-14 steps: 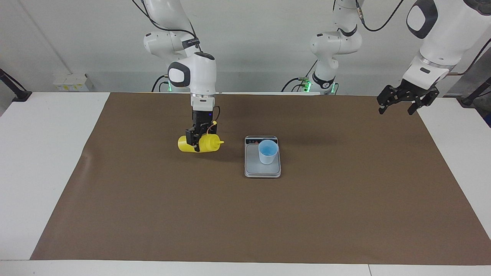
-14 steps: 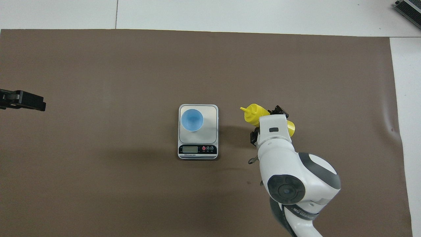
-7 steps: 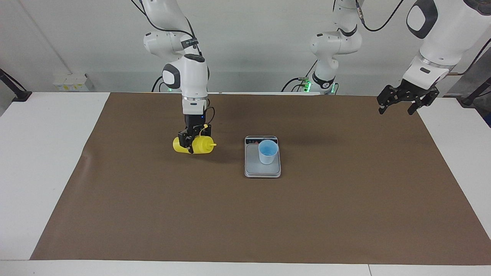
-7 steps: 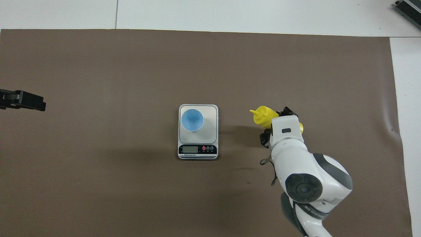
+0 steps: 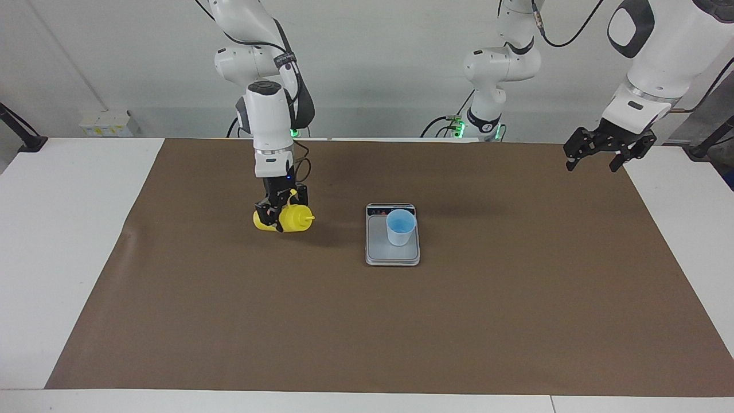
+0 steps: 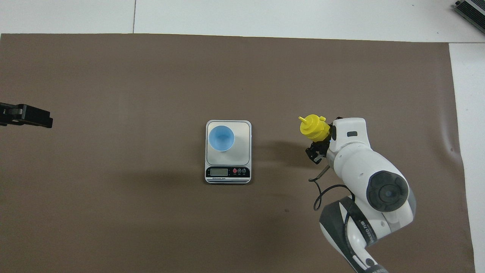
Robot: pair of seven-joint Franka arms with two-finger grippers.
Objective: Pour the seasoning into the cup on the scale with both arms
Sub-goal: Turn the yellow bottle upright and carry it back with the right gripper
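While one tapered blue cup (image 5: 400, 227) sits on one flat scale (image 5: 393, 252), the right pincer (image 5: 279, 214) grips one yellow bottle (image 5: 293, 218), apparently tilted, at the scale's three o'clock overhead; the left pincer (image 5: 593, 153) waits, spread open.

facing view: high, across the table, looking at the robots. overhead view: steeply down from their end, seemingly closer. both share the scale (image 5: 393, 235) (image 6: 228, 151) mid-table.
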